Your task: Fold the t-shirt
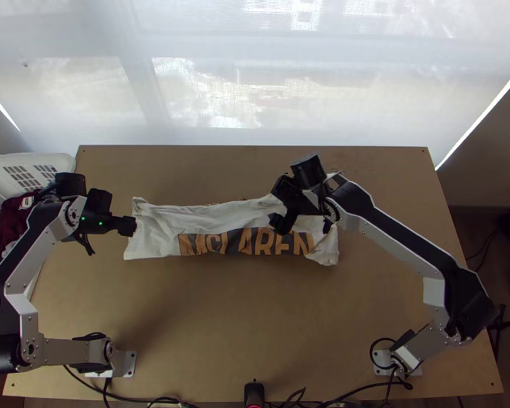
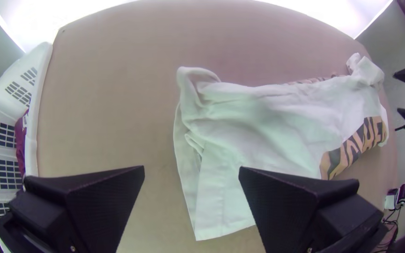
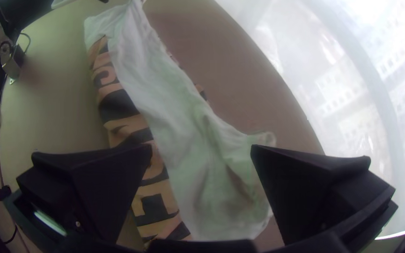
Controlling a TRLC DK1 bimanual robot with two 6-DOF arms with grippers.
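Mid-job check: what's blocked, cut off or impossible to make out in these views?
Top view: the right end effector hides part of the t-shirt and its print.
All views: the top layer covers the folds beneath, so I can't count layers.
Left wrist view: the left end effector blocks part of the shirt's edge.
Right wrist view: the shirt's far end runs off the top edge.
Top view: the left edge cuts off the basket.

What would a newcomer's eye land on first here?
The white t-shirt, a long strip across the table's middle, with its dark, orange-lettered band along the near side. Next, the open left gripper by the shirt's left end and the open right gripper above its right part. A white basket with dark red cloth stands at left.
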